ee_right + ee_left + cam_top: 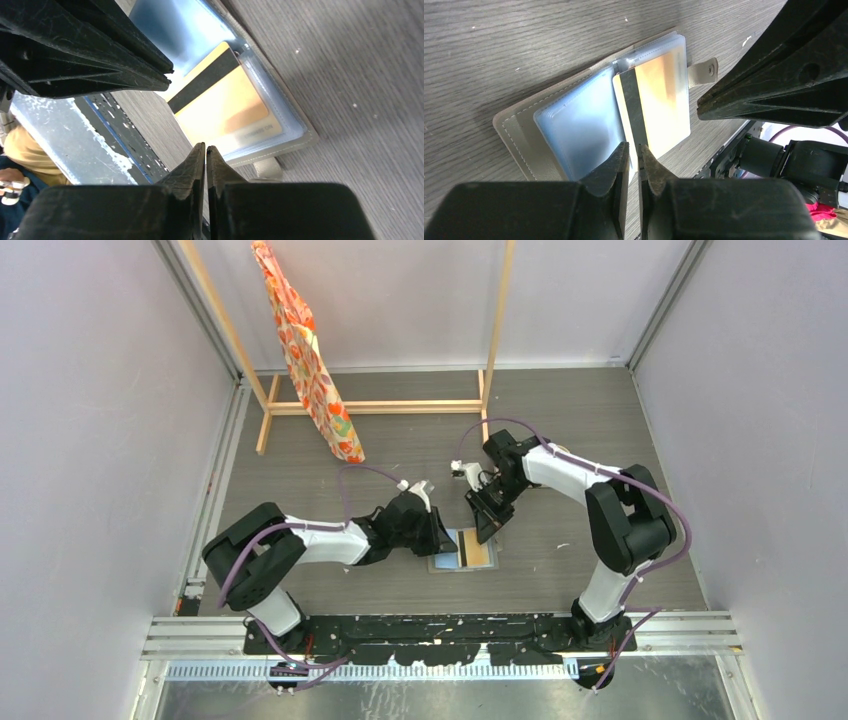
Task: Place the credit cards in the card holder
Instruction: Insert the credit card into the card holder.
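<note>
The grey card holder (pixel 447 546) lies open on the table between both arms, its pale blue sleeves (pixel 574 120) facing up. One gold credit card (pixel 659 105) with a dark stripe rests in the right-hand sleeve, its striped end sticking out toward the middle fold. My left gripper (pixel 634 145) hovers just above that striped end, jaws shut to a thin slit with nothing in them. My right gripper (pixel 205 146) is shut and empty, low over the holder's outer edge (pixel 295 135) beside the card (pixel 220 110). From above, the two grippers (pixel 441 536) (pixel 487 531) flank the card (pixel 480 553).
The holder's snap tab (pixel 704 71) sticks out on the right arm's side. A wooden frame (pixel 380 407) with an orange patterned cloth (pixel 310 360) hanging from it stands at the back left. Grey walls close in both sides.
</note>
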